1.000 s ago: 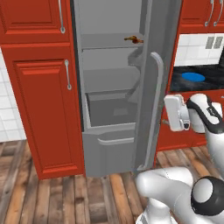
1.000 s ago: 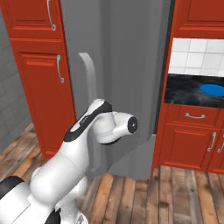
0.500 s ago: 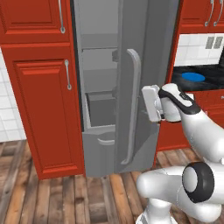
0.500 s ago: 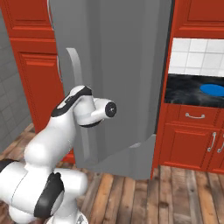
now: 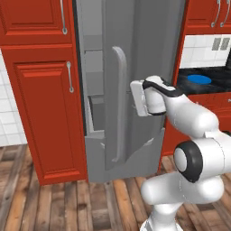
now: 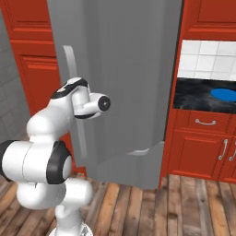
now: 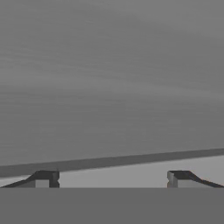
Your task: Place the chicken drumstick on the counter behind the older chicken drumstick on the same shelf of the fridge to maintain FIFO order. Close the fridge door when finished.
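The step in hand, judged from the layout, is the last one: closing the fridge door (image 5: 131, 85). The door stands partly ajar, swung most of the way toward the fridge (image 5: 92, 90), with a narrow strip of grey interior, a shelf (image 5: 94, 49) edge and a drawer visible at its left. The hand (image 5: 139, 97) is pressed flat against, or just off, the door's outer face, just right of the long vertical bar handle (image 5: 118, 103). In the hand view both fingertips (image 7: 43, 178) stand wide apart against plain grey panel, with nothing between them: the hand is released and empty. The chicken drumstick cannot be made out in the visible strip of interior; presumably it is on a shelf behind the door. The blue plate (image 5: 199, 79) rests on the black surface (image 6: 198, 99) to the right, well apart from the hand. The next move calls for a continued push on the panel until the door seats flush.
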Available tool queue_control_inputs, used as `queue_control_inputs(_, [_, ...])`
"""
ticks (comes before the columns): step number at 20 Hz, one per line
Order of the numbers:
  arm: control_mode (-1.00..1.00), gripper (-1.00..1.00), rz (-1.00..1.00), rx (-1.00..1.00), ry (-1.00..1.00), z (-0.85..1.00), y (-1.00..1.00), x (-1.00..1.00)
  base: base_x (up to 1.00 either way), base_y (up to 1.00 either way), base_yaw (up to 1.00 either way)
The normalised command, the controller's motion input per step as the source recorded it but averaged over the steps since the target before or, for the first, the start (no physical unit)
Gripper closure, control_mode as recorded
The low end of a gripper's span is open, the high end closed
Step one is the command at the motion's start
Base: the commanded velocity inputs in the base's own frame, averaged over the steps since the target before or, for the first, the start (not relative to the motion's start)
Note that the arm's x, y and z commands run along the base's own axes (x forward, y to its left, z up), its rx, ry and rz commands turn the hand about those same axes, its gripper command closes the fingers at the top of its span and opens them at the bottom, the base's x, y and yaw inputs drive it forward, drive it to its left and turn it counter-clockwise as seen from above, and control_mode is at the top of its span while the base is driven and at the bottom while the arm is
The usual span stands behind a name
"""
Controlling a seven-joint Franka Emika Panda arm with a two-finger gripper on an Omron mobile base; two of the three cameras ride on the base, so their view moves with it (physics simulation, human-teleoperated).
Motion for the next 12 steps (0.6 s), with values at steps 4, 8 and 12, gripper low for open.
queue_control_inputs(4, [-1.00, -1.00, -0.10, 0.00, 0.00, 0.18, 0.24, 0.54, 0.00, 0.00, 0.00])
queue_control_inputs(8, [-1.00, -1.00, -0.16, 0.00, 0.00, 0.17, 0.37, 0.50, 0.00, 0.00, 0.00])
queue_control_inputs(12, [-1.00, -1.00, -0.18, 0.00, 0.00, 0.18, 0.41, 0.52, 0.00, 0.00, 0.00])
